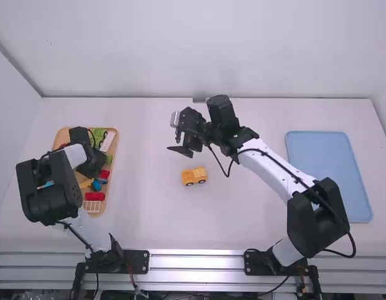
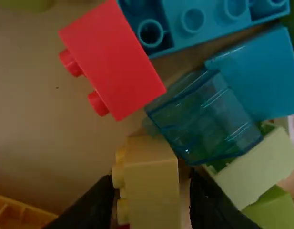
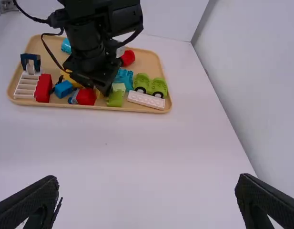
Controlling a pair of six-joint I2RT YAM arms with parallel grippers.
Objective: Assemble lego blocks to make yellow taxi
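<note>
Over the parts tray, my left gripper (image 1: 89, 169) is lowered among the blocks. In the left wrist view, a pale yellow block (image 2: 151, 191) stands between the fingers of my left gripper (image 2: 150, 191), which are open with a narrow gap on one side. A yellow vehicle piece with dark wheels (image 1: 194, 176) sits mid-table. My right gripper (image 1: 178, 134) is above the table, beyond the vehicle piece; in the right wrist view, my right gripper (image 3: 147, 191) is wide open and holds nothing.
The wooden tray (image 3: 132, 106) also holds a red block (image 2: 113, 57), a clear blue block (image 2: 208, 114), a blue block (image 2: 261, 71) and a green wheeled base (image 3: 150, 86). A light blue tray (image 1: 327, 169) lies at the table's right side.
</note>
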